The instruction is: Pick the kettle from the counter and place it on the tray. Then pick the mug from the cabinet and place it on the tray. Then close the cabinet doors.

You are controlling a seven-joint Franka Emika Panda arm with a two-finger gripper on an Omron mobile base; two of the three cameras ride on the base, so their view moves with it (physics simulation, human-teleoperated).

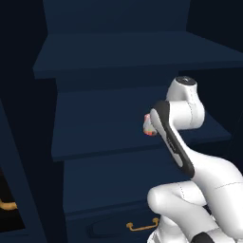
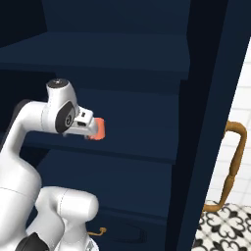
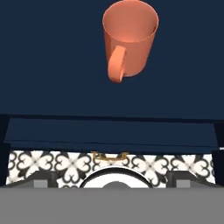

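The small orange-red round mug [image 3: 130, 38] stands upright on a shelf inside the tall navy blue cabinet [image 1: 118, 52]. The robot's two-finger claw [image 2: 88, 128] hangs just beside it. The claw is open.

Upright orange mug [image 3: 130, 38] on cabinet [image 3: 52, 65] shelf

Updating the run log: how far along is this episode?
The kettle step cannot be confirmed from these views. In hand: the arm reaches into the cabinet, with the open gripper short of the mug, which stands ungrasped on its shelf. Left: grasp the mug, set it on the tray, then shut the cabinet doors, which stand open.
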